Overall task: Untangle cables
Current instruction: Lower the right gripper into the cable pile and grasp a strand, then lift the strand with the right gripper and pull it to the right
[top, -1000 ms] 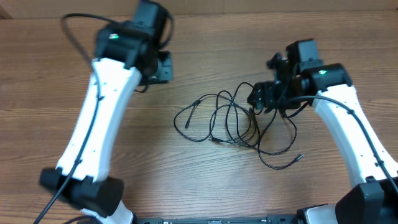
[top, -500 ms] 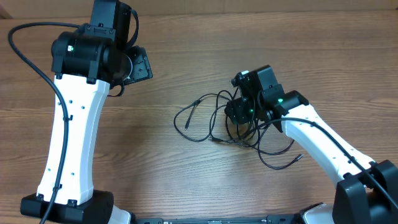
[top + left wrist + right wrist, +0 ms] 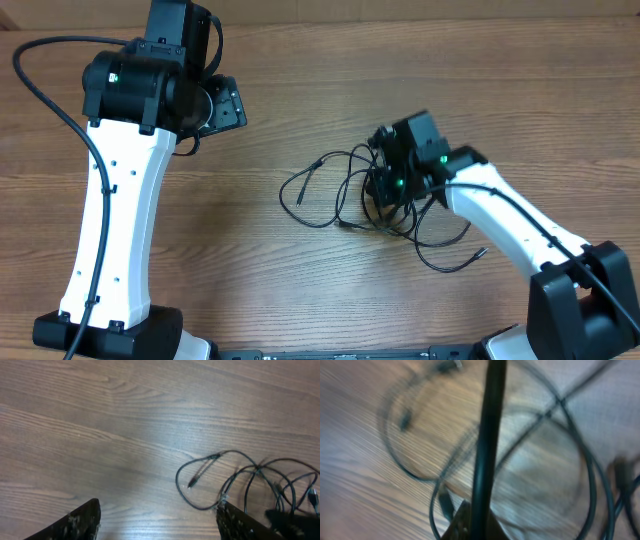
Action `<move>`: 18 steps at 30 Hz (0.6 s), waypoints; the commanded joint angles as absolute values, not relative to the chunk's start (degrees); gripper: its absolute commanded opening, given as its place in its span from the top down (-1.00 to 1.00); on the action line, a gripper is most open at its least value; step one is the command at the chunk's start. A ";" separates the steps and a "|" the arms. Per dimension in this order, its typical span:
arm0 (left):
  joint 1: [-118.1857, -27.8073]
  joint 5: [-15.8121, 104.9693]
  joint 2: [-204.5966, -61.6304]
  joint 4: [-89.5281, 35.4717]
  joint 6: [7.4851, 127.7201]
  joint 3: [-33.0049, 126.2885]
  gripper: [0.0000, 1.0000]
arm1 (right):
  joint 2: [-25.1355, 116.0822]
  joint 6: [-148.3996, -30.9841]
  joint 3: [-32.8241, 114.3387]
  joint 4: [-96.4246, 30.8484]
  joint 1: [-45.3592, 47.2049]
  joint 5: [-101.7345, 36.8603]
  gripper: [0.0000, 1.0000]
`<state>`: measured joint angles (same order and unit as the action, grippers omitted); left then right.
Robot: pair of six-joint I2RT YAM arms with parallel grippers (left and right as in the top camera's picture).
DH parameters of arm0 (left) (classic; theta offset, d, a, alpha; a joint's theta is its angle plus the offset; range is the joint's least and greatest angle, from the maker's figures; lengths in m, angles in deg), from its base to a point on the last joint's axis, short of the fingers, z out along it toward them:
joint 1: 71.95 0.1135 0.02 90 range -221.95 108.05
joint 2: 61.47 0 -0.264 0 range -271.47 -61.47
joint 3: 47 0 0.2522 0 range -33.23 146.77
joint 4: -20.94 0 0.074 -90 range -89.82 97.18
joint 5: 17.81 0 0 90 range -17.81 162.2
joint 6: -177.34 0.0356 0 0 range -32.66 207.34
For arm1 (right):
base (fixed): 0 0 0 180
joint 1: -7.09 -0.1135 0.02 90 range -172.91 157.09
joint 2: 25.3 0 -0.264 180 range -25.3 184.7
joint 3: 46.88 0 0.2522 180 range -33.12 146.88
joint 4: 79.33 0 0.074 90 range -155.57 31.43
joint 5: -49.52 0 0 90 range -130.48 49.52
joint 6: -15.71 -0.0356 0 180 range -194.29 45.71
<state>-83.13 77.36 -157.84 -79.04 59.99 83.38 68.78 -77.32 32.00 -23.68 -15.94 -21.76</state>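
Several thin black cables lay in a loose tangle on the wooden table, a little right of its middle. The loops crossed one another. One end with a small plug tip trailed out toward the near right, and another loop bulged out to the left. The right fingers were a little above the tangle, closed on one strand. In the right wrist view that strand ran straight up out of the pinched tips, with blurred loops spread on the wood behind it. The right arm reached in from the near right corner, its wrist directly above the knot.

The left fingers stood wide apart and held nothing, each dark tip sitting at a bottom corner of the left wrist view. Bare table showed between them, and the cables lay off to the right, apart from the tips. The left arm rose along the left side of the table, with its wrist at the far left, well apart from the tangle.
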 commanded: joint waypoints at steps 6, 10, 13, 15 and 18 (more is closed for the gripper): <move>-82.84 77.21 -157.78 -79.10 59.02 83.60 -0.50 | 66.84 -79.66 77.38 -9.00 -16.09 -16.36 0.93; -82.82 77.21 -157.78 -79.15 59.02 83.60 -0.50 | 66.84 -80.77 91.10 -9.00 -16.03 -16.65 0.93; -82.82 77.23 -157.78 -79.17 59.05 83.60 -0.51 | 66.84 -83.24 96.11 -11.27 -15.98 -22.57 0.93; -82.84 77.23 -157.78 -79.17 59.05 83.60 -0.52 | 66.84 -83.29 98.03 -13.98 -15.98 -27.90 0.93; -82.82 77.23 -157.78 -79.17 59.05 83.60 -0.52 | 66.60 -83.29 99.19 -17.98 -15.98 -34.74 0.93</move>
<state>-83.13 77.17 -157.84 -79.04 59.99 83.38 67.25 -82.35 97.05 -15.60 -15.94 -25.89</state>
